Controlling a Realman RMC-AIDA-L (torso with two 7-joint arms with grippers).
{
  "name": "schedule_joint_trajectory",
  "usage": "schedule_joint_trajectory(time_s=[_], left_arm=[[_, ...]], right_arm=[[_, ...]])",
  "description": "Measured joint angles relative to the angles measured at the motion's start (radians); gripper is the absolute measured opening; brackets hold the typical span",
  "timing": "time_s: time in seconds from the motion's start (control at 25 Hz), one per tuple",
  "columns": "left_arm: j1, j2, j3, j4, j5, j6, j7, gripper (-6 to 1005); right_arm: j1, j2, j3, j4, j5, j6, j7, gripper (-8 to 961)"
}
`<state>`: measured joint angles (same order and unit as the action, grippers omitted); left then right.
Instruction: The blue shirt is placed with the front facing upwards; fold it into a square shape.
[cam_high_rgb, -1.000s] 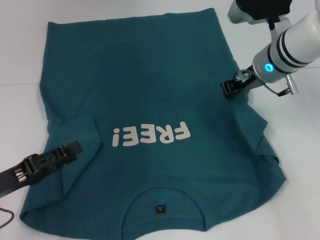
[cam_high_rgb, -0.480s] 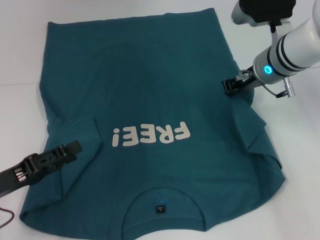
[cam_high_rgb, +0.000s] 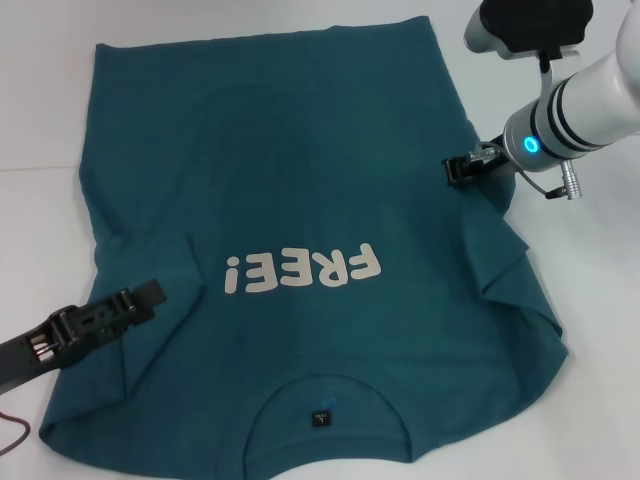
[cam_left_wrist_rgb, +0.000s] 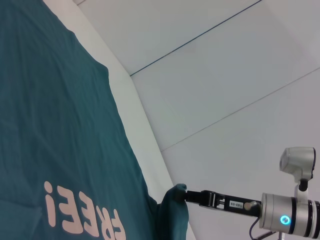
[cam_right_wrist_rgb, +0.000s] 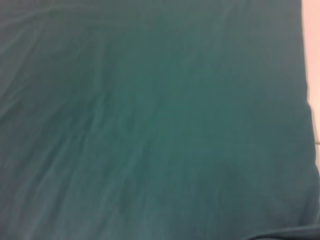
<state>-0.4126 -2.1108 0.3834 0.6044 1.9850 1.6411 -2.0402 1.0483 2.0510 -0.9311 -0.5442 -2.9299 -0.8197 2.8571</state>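
On the white table (cam_high_rgb: 40, 120) | shirt (cam_high_rgb: 290, 180) lies face up | right gripper (cam_high_rgb: 458, 170) pinches its side edge (cloth bunched) | left gripper (cam_high_rgb: 145, 296) over sleeve, grip unclear.

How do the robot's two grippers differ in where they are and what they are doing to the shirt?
The right gripper is at the blue shirt's right side edge, shut on a raised bunch of fabric; the left gripper lies over the left sleeve, lifting nothing. The right sits farther from the robot, the left nearer. Both are dark and over the shirt.
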Motion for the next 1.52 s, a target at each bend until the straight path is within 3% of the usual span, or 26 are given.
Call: schedule_joint_trajectory(time_s=[0.44, 0.72, 0.92, 1.08, 1.52], left_arm=[[0.002, -0.001, 0.000, 0.000, 0.000, 0.000, 0.000, 609], [0.004, -0.002, 0.000, 0.000, 0.000, -0.001, 0.000, 609], [0.005, -0.002, 0.000, 0.000, 0.000, -0.001, 0.000, 609], [0.005, -0.002, 0.000, 0.000, 0.000, -0.001, 0.000, 609], [0.005, -0.001, -0.011, 0.000, 0.000, -0.001, 0.000, 608]], right_arm=[[0.000, 0.012, -0.056, 0.014, 0.000, -0.015, -0.006, 23], [0.010, 0.025, -0.056, 0.003, 0.024, -0.041, -0.014, 258], [0.000, 0.003, -0.054, -0.001, 0.178, -0.088, -0.090, 361], [-0.009, -0.012, -0.058, -0.012, 0.189, -0.124, -0.103, 444], [-0.110, -0.011, -0.054, -0.176, 0.147, -0.282, -0.095, 445]])
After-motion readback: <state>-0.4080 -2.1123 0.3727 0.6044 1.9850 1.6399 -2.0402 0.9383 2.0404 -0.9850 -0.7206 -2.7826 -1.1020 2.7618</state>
